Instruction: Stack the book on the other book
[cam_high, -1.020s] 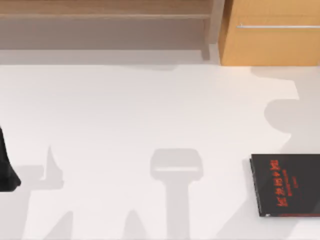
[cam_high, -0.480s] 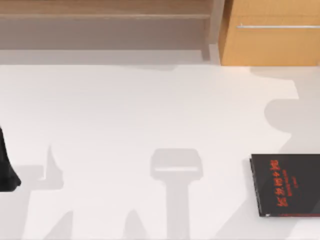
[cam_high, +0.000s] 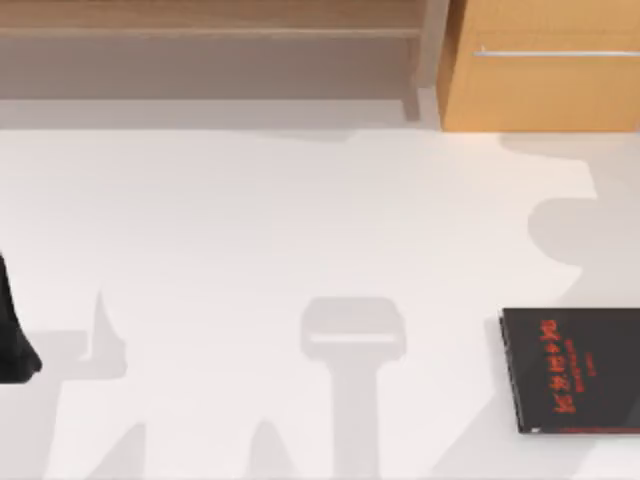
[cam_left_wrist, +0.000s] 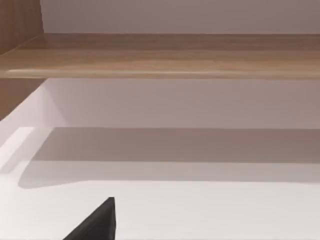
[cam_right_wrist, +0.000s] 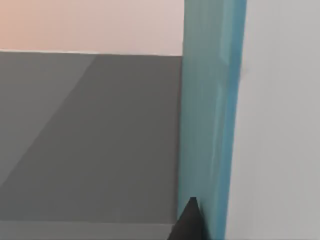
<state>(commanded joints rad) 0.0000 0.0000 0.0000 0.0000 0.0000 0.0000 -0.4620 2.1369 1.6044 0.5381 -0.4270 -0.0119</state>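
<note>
Right now the thin black book (cam_high: 575, 370) with red lettering lies flat on the white table (cam_high: 300, 220), at its right side near the front edge, partly cut off by the frame. Left arm (cam_high: 12, 335) sits at the table's far left edge, a dark shape; in its wrist view a black fingertip (cam_left_wrist: 97, 225) pokes in over the table facing a wooden shelf (cam_left_wrist: 160, 55), finger spread can't be told. Right wrist view has the teal book (cam_right_wrist: 210, 125) close up, cover on edge, a dark fingertip (cam_right_wrist: 189, 222) against it, probably gripped, though I can't tell for sure. Wooden cabinet (cam_high: 540, 65) stands at the back right.
</note>
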